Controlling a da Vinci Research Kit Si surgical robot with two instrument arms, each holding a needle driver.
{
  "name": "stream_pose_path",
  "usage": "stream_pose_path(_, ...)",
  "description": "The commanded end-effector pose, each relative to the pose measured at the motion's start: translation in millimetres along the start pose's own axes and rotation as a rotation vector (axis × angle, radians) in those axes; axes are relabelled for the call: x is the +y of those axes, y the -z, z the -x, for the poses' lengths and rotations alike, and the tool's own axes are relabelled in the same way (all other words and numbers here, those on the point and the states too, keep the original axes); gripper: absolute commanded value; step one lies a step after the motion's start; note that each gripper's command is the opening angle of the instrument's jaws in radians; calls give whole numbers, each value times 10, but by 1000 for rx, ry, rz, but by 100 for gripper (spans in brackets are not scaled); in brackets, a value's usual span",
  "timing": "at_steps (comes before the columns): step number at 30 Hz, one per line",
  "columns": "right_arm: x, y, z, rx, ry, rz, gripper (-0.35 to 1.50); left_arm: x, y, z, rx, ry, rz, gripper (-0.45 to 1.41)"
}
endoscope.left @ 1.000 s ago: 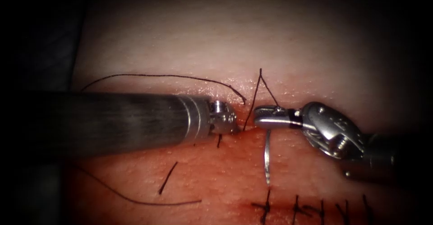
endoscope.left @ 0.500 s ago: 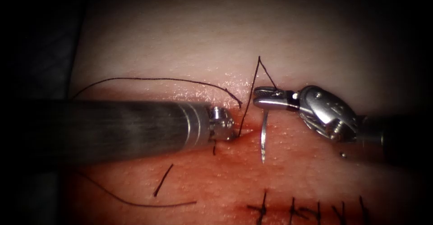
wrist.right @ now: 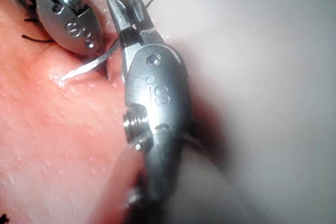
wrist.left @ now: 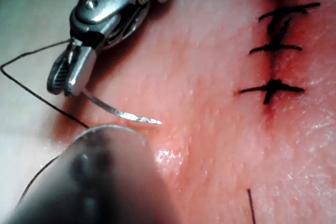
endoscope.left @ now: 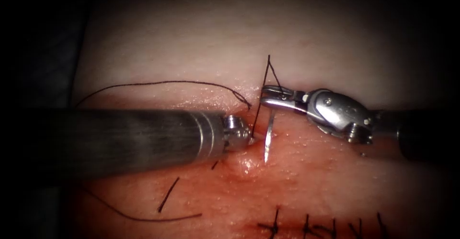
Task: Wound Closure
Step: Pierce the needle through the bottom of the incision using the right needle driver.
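Observation:
My right tool (endoscope.left: pixel 264 95) comes in from the right, jaws shut on the curved needle (endoscope.left: pixel 268 133) near its thread end. The needle hangs down from the jaws with its point free just above the red tissue (endoscope.left: pixel 306 181), not in it. Thread (endoscope.left: pixel 261 90) rises from the jaws to a peak and drops into the tissue beside my left tool (endoscope.left: pixel 247 138). That tool's jaws are down at the tissue and grip the wound's edge. In the left wrist view the right tool (wrist.left: pixel 60 85) carries the needle (wrist.left: pixel 118 111). The right wrist view shows the right tool (wrist.right: pixel 121 3), the needle (wrist.right: pixel 86 66) and the left tool (wrist.right: pixel 68 24).
Several dark stitches (endoscope.left: pixel 275 227) close the cut along the near edge, also seen as stitches (wrist.left: pixel 270 90). A short cut thread end (endoscope.left: pixel 167 195) and a long loose strand (endoscope.left: pixel 143 217) lie on the tissue near the left shaft (endoscope.left: pixel 120 138). Another thread arc (endoscope.left: pixel 167 82) curves above that shaft.
The right tool has moved up and to the left with the needle, lifting its point off the tissue. The tissue ridge at the left tool's tip has risen.

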Motion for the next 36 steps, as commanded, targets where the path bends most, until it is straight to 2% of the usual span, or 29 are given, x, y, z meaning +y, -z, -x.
stream_pose_path(1,3,-11,6,1,35,1,-35,-3,-6,-3,2,-2,-1,81)
stream_pose_path(15,13,-17,17,0,239,32,-35,3,-2,1,29,-1,-7,69)
stream_pose_path(21,-4,-12,41,-11,282,22,-35,0,1,0,48,4,-6,69)
stream_pose_path(22,-12,-10,52,-16,285,14,-35,0,3,-1,57,6,-8,69)
stream_pose_path(25,-21,-6,67,-26,285,8,-35,0,4,-1,65,8,-10,69)
stream_pose_path(28,-25,0,75,-26,254,10,-35,-1,6,-1,77,17,-11,69)
stream_pose_path(36,-28,4,73,-44,230,8,-35,-3,16,0,128,29,-20,59)
